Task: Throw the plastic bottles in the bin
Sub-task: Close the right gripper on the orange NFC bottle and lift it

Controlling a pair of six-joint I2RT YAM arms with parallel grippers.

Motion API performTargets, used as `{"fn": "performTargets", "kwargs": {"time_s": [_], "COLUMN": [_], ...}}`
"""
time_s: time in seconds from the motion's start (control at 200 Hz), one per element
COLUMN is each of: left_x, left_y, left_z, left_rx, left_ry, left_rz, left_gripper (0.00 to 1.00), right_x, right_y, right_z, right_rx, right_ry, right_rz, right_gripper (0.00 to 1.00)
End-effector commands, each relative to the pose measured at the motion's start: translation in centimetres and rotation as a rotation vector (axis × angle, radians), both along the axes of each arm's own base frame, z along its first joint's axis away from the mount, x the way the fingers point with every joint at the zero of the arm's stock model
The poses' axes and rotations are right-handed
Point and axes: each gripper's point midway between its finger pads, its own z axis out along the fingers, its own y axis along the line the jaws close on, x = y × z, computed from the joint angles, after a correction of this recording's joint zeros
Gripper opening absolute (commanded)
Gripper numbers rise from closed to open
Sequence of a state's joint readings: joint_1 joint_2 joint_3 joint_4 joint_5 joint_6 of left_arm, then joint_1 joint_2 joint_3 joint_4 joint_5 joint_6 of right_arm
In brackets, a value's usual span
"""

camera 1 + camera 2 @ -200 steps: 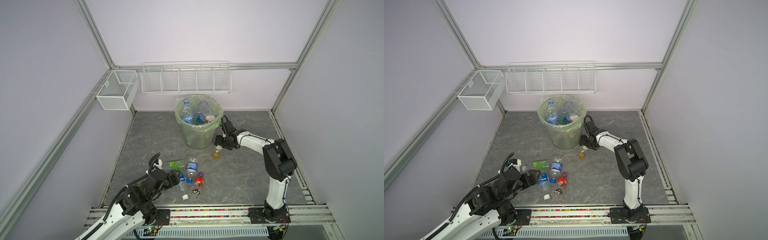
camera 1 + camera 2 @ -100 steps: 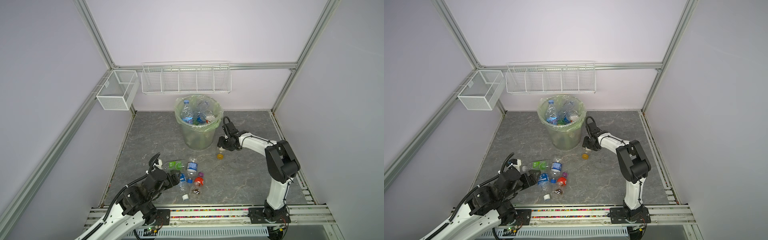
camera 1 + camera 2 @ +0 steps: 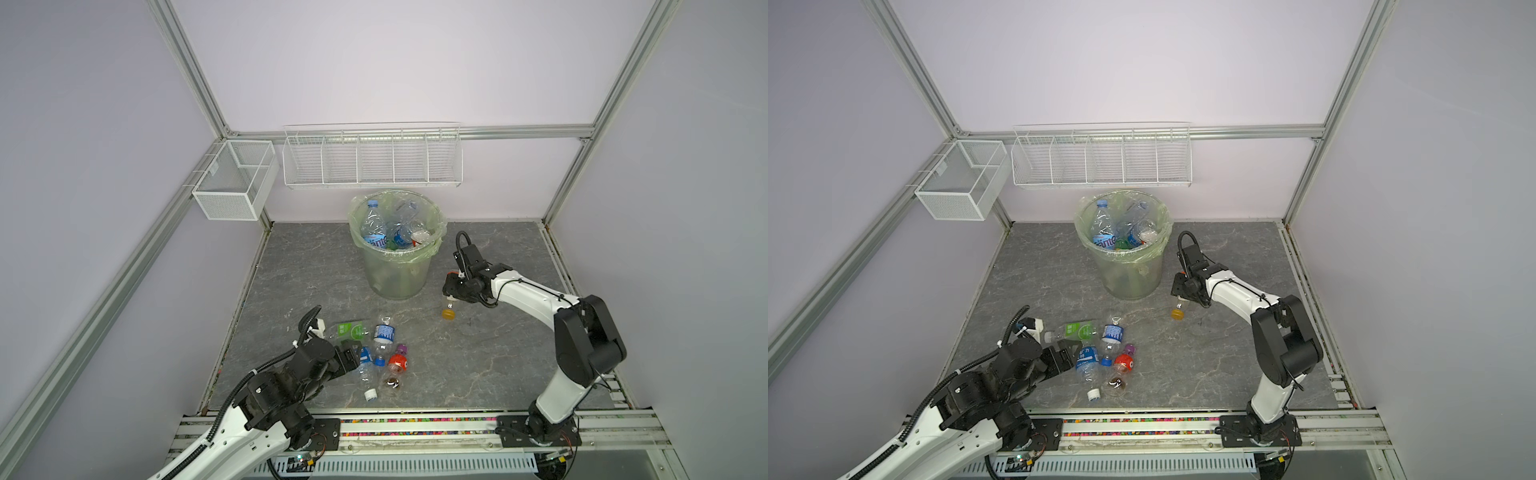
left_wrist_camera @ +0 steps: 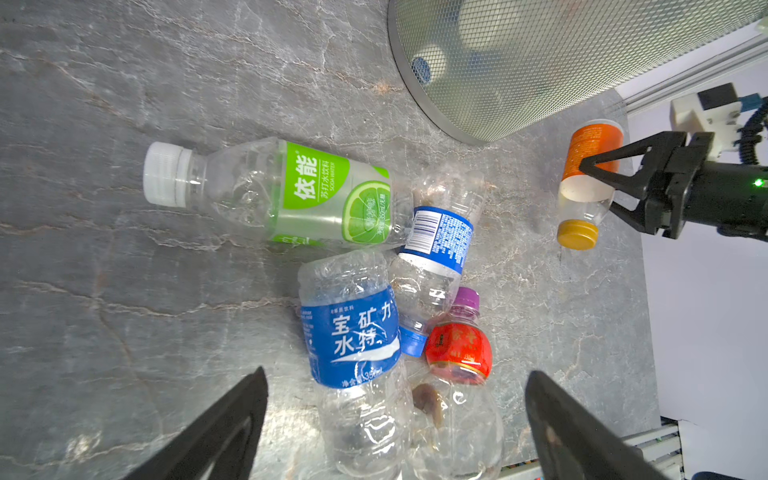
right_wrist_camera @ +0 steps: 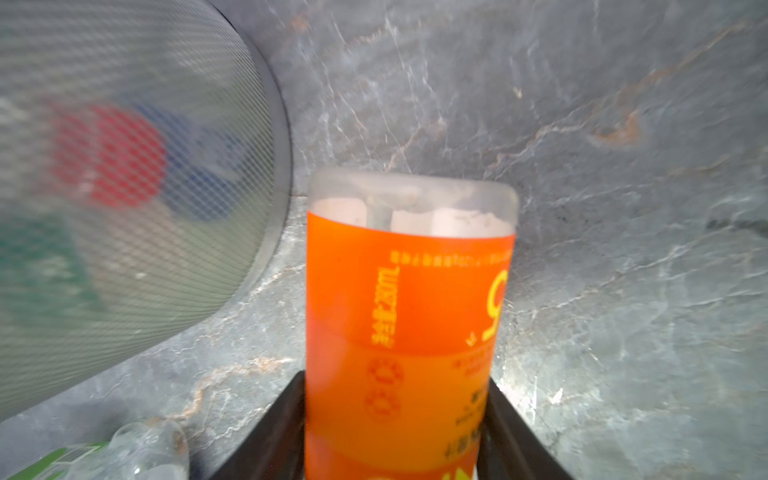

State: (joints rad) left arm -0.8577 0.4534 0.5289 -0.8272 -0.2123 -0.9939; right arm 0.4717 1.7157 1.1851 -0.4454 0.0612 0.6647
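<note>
Right gripper (image 5: 397, 380) is clamping the orange-labelled bottle (image 5: 409, 291) between partly closed jaws, the bin (image 3: 395, 278) standing just beside it; left gripper (image 4: 397, 372) is hanging wide open, empty, by the crushed blue-labelled bottle (image 4: 353, 336).

Five bottles (image 4: 353, 340) outside one bin (image 3: 397, 274), several more inside

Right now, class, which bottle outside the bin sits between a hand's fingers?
The orange-labelled bottle with the yellow cap: the right hand grips it beside the bin, while the others lie loose in a heap.
</note>
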Motion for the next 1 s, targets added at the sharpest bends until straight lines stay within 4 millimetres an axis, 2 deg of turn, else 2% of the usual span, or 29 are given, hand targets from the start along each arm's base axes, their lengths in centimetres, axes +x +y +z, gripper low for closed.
{"fn": "performTargets", "kwargs": {"time_s": [0.0, 0.11, 0.19, 0.29, 0.475, 0.725, 0.87, 0.995], "left_x": [0.0, 0.1, 0.1, 0.2, 0.4, 0.5, 0.4, 0.3], "left_y": [0.2, 0.3, 0.3, 0.2, -0.1, -0.3, -0.2, -0.1], "left_z": [-0.3, -0.1, 0.0, 0.1, 0.2, 0.3, 0.2, 0.2], "left_rx": [0.007, 0.009, 0.01, 0.006, 0.004, 0.003, 0.005, 0.009], "left_ry": [0.004, -0.001, -0.005, -0.007, -0.009, -0.011, -0.007, -0.006], "left_rz": [0.015, 0.016, 0.016, 0.016, 0.009, 0.007, 0.009, 0.009], "left_gripper": [0.96, 0.96, 0.96, 0.96, 0.96, 0.96, 0.96, 0.96], "right_x": [-0.6, -0.6, -0.5, -0.3, 0.4, -0.2, -1.0, -0.8], "right_y": [-1.2, -2.0, -2.6, -3.1, -3.1, -1.0, 0.6, 1.0], "right_z": [1.0, 2.9, 5.3, 9.5, 18.6, 29.9, 35.5, 39.3], "right_rx": [-0.037, -0.051, -0.053, -0.045, -0.001, 0.067, 0.062, 0.036], "right_ry": [-0.02, -0.067, -0.124, -0.225, -0.444, -0.694, -0.832, -0.906], "right_rz": [-0.008, -0.035, -0.052, -0.065, -0.033, 0.05, 0.11, 0.131], "right_gripper": [0.1, 0.08, 0.08, 0.09, 0.11, 0.13, 0.14, 0.14]}}
